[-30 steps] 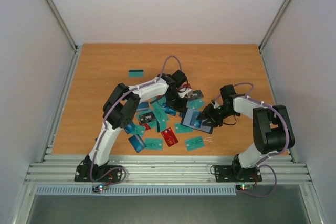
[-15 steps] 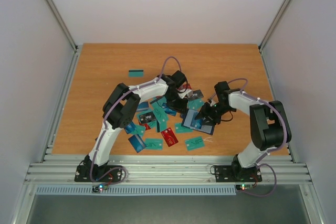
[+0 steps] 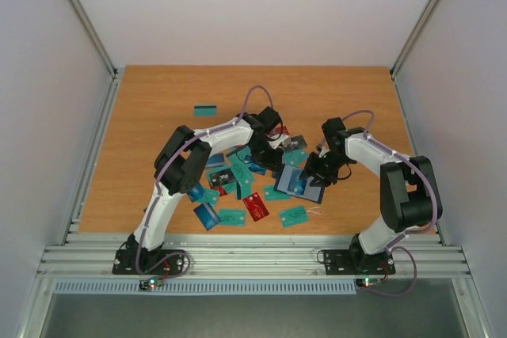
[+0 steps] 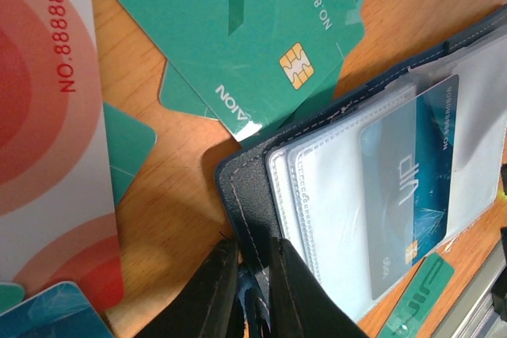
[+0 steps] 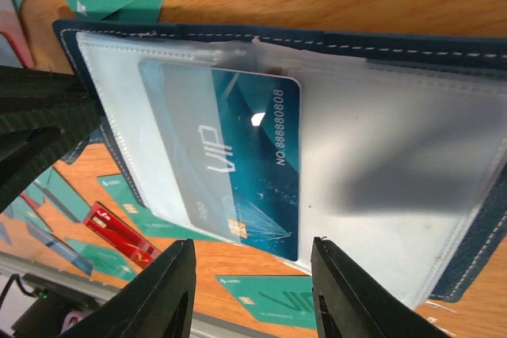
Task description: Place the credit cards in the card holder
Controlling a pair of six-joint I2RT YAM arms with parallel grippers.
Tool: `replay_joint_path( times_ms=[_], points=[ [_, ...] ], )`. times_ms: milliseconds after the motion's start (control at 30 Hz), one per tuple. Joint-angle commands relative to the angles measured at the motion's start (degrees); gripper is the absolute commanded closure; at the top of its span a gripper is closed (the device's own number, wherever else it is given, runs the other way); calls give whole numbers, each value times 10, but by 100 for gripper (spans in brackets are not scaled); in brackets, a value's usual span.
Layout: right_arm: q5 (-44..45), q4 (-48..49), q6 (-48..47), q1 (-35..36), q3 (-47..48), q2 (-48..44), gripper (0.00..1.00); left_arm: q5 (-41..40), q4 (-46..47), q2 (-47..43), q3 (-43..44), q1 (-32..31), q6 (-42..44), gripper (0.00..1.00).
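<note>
The navy card holder (image 3: 301, 184) lies open on the table, clear sleeves up. My left gripper (image 4: 252, 247) is shut on the corner of its navy cover (image 4: 245, 187). A blue VIP card (image 5: 238, 156) lies on the holder (image 5: 444, 53), its left part under a clear sleeve. It also shows in the left wrist view (image 4: 412, 187). My right gripper (image 5: 253, 255) is open just above the card's near edge and holds nothing. Several teal, blue, red and black credit cards (image 3: 238, 187) lie scattered left of the holder.
A teal card (image 3: 293, 215) lies near the front edge and a red card (image 3: 256, 206) beside it. One teal card (image 3: 206, 109) lies alone toward the back, left of centre. A large red-and-white card (image 4: 47, 116) and a teal card (image 4: 261, 37) lie next to my left gripper (image 3: 275, 157).
My right arm has barely moved, keeping the open gripper over the holder. The left gripper has kept its hold on the cover.
</note>
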Motion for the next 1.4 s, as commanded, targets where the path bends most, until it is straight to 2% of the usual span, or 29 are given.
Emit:
replay_joint_path(
  times_ms=[0, 600, 1367],
  points=[
    [38, 3, 1, 11, 12, 10, 58, -18, -14, 9, -20, -4, -5, 87],
    [36, 27, 5, 47, 43, 88, 59, -16, -10, 5, -27, -11, -11, 87],
    [-30, 74, 7, 61, 60, 95, 59, -20, -13, 6, -22, -18, -21, 89]
  ],
)
